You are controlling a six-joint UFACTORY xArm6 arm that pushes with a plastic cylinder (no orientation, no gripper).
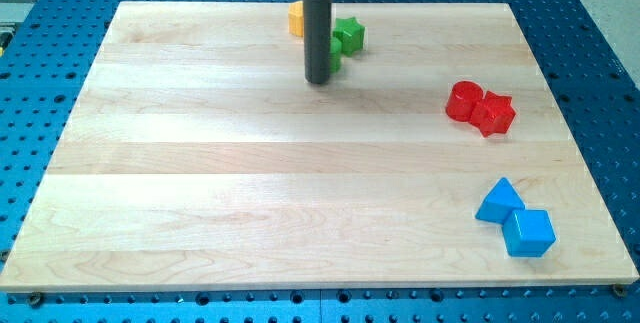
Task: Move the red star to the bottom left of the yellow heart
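The red star [494, 115] lies at the view's right, touching a red cylinder [463, 100] on its left. A yellow block [296, 18] sits at the board's top edge, partly hidden behind the rod, so its shape is unclear. My tip [318, 82] rests on the board just below the yellow block and far to the left of the red star, touching neither.
A green star [349, 34] lies right of the rod. A second green block [335, 59] shows partly behind the rod. A blue triangle [498, 202] and a blue cube [528, 233] sit at the bottom right. The wooden board [200, 183] lies on a blue perforated table.
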